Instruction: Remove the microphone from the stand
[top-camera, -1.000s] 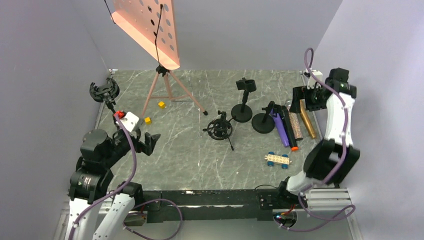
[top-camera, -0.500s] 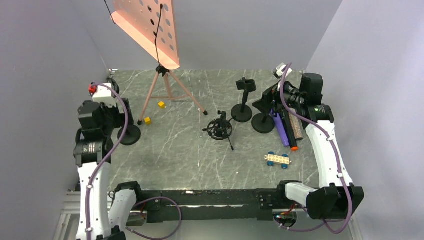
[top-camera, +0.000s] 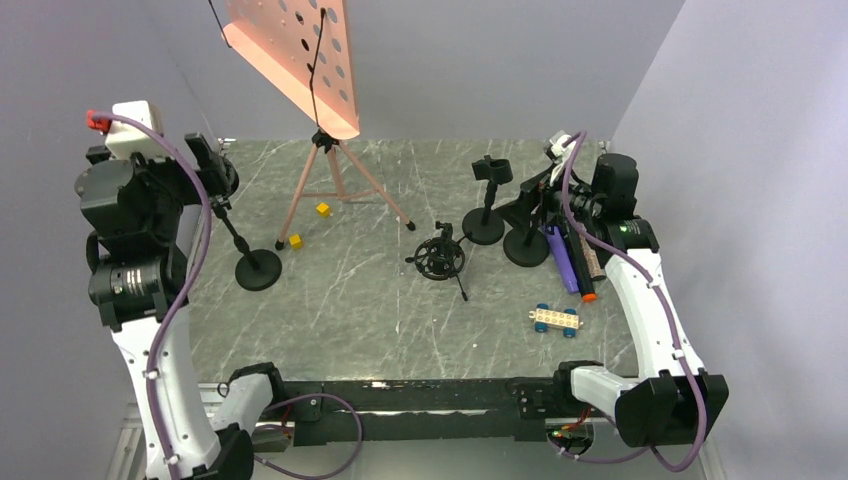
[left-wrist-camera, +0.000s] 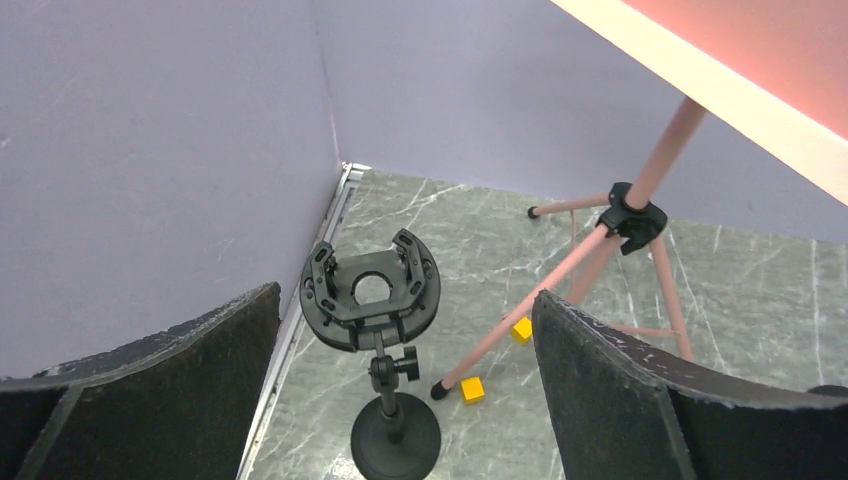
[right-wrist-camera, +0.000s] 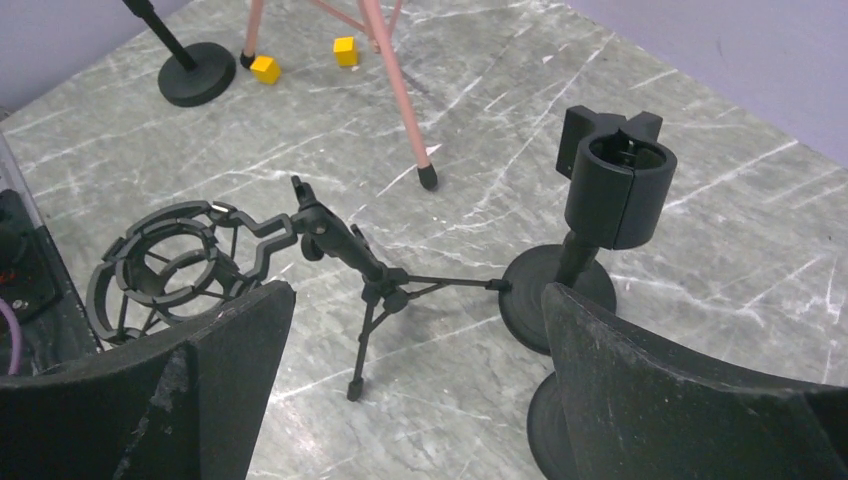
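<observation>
A black microphone (top-camera: 562, 258) with an orange tip lies slanted at the right, its upper end by the clip of a black round-base stand (top-camera: 525, 246). A glittery brown microphone (top-camera: 592, 256) lies beside it. My right gripper (top-camera: 527, 204) is open above that stand. In the right wrist view it (right-wrist-camera: 417, 290) looks at an empty clip stand (right-wrist-camera: 612, 190); no microphone shows there. My left gripper (top-camera: 205, 160) is open and raised at the far left. In the left wrist view it (left-wrist-camera: 407, 295) is above an empty shock-mount stand (left-wrist-camera: 370, 290).
A pink music stand (top-camera: 335, 175) stands at the back, with two yellow cubes (top-camera: 295, 241) near its feet. A small tripod with a shock mount (top-camera: 440, 258) stands mid-table. A toy brick car (top-camera: 556, 319) lies front right. Walls close in left, right and back.
My left arm has swung from over the left of the table up to the far left. My right arm has swung from the right wall in over the stands.
</observation>
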